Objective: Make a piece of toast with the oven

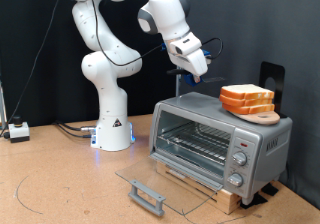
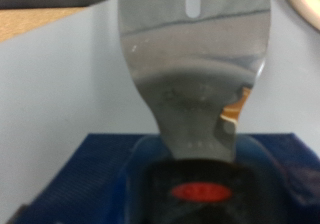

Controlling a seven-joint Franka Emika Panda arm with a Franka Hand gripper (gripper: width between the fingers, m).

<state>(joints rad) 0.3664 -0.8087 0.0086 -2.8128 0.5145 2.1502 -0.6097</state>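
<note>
The silver-grey oven (image 1: 222, 144) stands on a wooden base at the exterior view's right. Its glass door (image 1: 150, 184) is folded down flat, with the grey bar handle (image 1: 147, 196) in front. The wire rack (image 1: 195, 142) looks bare. A stack of bread slices (image 1: 247, 99) lies on the oven's top. No single slice shows apart from the stack. My gripper (image 1: 195, 66) hangs above the left part of the oven's top. It is shut on a metal spatula (image 2: 195, 64), whose slotted blade fills the wrist view and whose black handle (image 2: 200, 189) sits low in that view.
The robot's white base (image 1: 112, 129) stands on the wooden table left of the oven. A black upright object (image 1: 270, 79) stands behind the bread stack. A small white box with cables (image 1: 17, 131) lies at the far left. A pale rounded edge (image 2: 305, 4) shows in the wrist view's corner.
</note>
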